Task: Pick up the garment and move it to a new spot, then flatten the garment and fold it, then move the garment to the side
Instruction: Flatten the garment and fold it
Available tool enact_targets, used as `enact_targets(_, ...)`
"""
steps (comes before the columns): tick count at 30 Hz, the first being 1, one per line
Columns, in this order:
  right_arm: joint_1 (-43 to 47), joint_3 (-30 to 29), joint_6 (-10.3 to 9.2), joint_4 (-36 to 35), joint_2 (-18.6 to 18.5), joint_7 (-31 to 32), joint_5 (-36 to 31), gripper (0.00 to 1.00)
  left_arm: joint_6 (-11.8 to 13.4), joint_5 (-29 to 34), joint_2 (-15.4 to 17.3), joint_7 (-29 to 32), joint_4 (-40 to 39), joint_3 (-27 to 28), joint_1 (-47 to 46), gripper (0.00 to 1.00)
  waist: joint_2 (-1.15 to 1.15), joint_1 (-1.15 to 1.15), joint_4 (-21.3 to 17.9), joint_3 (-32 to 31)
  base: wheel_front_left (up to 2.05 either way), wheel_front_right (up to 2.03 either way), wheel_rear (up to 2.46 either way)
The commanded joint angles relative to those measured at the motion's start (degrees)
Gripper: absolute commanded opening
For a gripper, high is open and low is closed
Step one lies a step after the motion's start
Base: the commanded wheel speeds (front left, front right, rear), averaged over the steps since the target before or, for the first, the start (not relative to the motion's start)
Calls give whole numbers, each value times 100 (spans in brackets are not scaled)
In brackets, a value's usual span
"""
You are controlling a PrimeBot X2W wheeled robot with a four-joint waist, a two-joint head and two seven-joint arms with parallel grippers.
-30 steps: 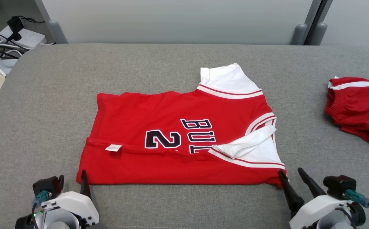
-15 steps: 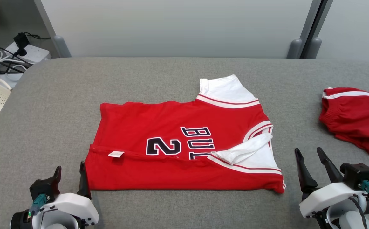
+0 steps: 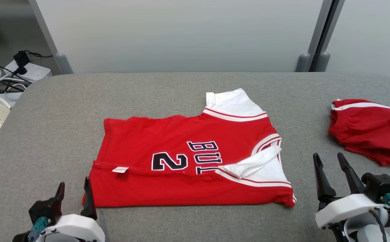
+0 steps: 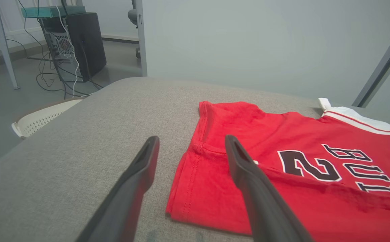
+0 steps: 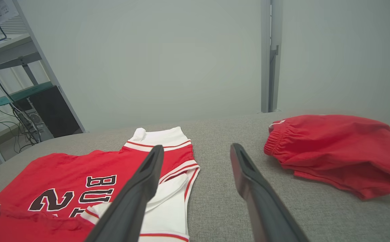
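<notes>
Two red garments on grey desk point(image 3: 181, 94). Jersey point(image 3: 168, 141) flat at mid-desk, near edge folded up over front. Black print w/ white outline reads "2" and "BUL"; rest hidden under fold. Small white tag point(image 3: 120, 169) on fold, text too small to read. Shorts point(image 3: 369, 131) bunched at right, well apart. Left jaws spread wide, empty, at jersey's near-left corner. Right jaws spread wide, empty, btwn jersey and shorts.

Open counter point(image 3: 63, 111) lies left of and beyond the jersey point(image 3: 181, 168); red shorts point(image 3: 366, 131) sit just ahead of my right tool point(image 3: 328, 156).
</notes>
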Motion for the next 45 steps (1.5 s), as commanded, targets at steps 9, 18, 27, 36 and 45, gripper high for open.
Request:
enact_targets(9,-49,88,24,-192,11,-69,-90,100,-45,-84,108,-35,-182,-12,-34,100,0,0,-32,108,0,0,0)
enact_targets(18,-829,180,24,18,-114,-69,-230,100,-279,199,216,-35,225,-120,-857,100,0,0,-94,914,0,0,0)
enact_targets(27,-1976,309,24,-17,-126,-69,-351,100,-471,227,478,-35,844,-122,-2427,100,0,0,-120,2171,0,0,0)
enact_targets(36,-2354,548,24,-127,-9,-69,-251,100,-548,308,863,-35,1763,-200,-3736,100,0,0,-219,2882,0,0,0)
enact_targets(45,-2326,578,24,-198,41,-69,-120,100,-520,284,1209,-35,2471,-174,-4485,100,0,0,-324,3128,0,0,0)
